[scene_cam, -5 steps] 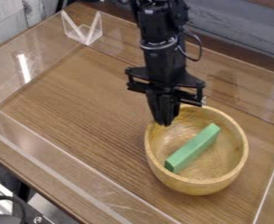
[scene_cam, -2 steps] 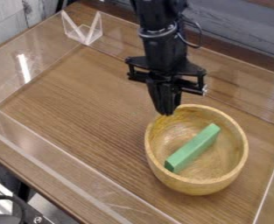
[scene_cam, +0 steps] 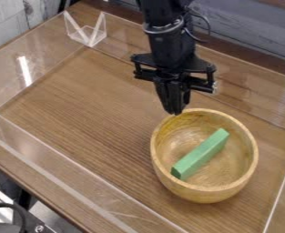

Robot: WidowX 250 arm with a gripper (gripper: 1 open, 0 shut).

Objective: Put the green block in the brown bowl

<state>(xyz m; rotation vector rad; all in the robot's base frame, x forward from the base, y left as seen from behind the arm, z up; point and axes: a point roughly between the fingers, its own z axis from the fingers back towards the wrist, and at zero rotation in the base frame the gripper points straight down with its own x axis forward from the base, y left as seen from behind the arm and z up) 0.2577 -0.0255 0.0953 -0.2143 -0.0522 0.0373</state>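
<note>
Green block (scene_cam: 202, 152) is lying inside the brown bowl (scene_cam: 169, 179), slanted from the near-left of the basin up toward the far-right wall, resting on the curved wood. From where I sit the placement looks done; nothing left but to clear the arm.

Handling call, my read only: the block looks like a rigid plain bar, light, not fragile, smooth faces so maybe a bit slippery. If I had to re-grab it I'd pinch across the narrow width near the middle of its length, jaws square to the long sides. Because it leans on the bowl's slope, it could slide or rock when touched.

The bowl looks like thick-rimmed wood with visible grain, much wider than the block, so likely stable, though a knock on the rim could shift it on the counter (scene_cam: 72, 100).

Tool (scene_cam: 173, 106) hangs pointing down just above the far-left rim of the bowl, apart from the block, jaws clenched together with nothing between them. Not holding anything.

Further out: the counter is wood-grain with clear low walls around its edges, and a small clear stand (scene_cam: 84, 27) sits at the far left, well apart from the bowl.
</note>
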